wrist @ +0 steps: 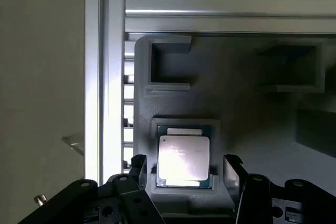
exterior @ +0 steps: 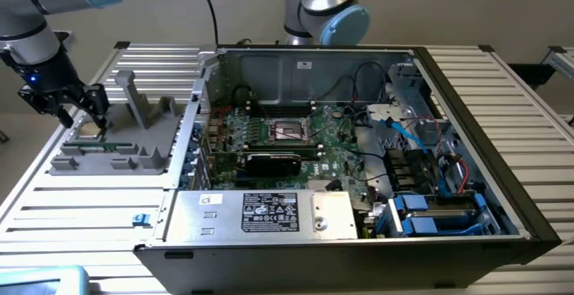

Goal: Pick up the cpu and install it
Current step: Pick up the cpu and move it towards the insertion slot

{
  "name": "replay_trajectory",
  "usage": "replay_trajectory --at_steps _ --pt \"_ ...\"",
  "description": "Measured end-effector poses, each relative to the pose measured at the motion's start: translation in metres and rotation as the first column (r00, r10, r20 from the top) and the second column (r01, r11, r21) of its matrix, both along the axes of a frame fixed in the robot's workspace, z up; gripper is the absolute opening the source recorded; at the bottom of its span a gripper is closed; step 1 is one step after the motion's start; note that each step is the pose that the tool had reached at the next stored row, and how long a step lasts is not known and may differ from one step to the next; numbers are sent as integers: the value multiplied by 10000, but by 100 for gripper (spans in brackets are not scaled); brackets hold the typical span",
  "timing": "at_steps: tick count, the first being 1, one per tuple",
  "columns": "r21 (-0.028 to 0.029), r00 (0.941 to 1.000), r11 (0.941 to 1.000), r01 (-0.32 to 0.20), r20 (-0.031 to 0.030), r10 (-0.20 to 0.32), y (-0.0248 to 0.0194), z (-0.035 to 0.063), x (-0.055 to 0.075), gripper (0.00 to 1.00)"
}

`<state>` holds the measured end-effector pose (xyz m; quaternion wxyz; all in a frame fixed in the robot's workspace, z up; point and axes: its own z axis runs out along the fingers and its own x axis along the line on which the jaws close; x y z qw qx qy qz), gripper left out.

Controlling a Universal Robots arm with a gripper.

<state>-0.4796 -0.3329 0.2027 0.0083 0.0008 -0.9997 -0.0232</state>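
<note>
Directly over the grey moulded plastic holder [exterior: 126,148], the arm's black fingers [wrist: 232,167] stand apart, one on each side of the small flat square cpu [wrist: 184,157] with its shiny silver metal top, not gripping it. The cpu lies flat in a square recess of that holder, which sits on the slatted aluminium bench [exterior: 80,201], to the exterior view's left of the open black computer case [exterior: 466,174].

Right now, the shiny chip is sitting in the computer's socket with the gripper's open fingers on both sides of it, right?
No. The cpu lies in the grey holder, not in the socket, as the wrist view shows. The gripper does stand open, with a finger on each side of it.
</note>
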Motion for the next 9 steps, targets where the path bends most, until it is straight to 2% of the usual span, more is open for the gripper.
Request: replay_trajectory --at_steps 1,5,9 --pt "0 10000 10000 0 -18 0 0 -1 0 69" --pt "0 9998 10000 39 -193 -39 0 -28 4 69" --pt "0 9998 10000 75 -196 -75 0 -41 13 69"
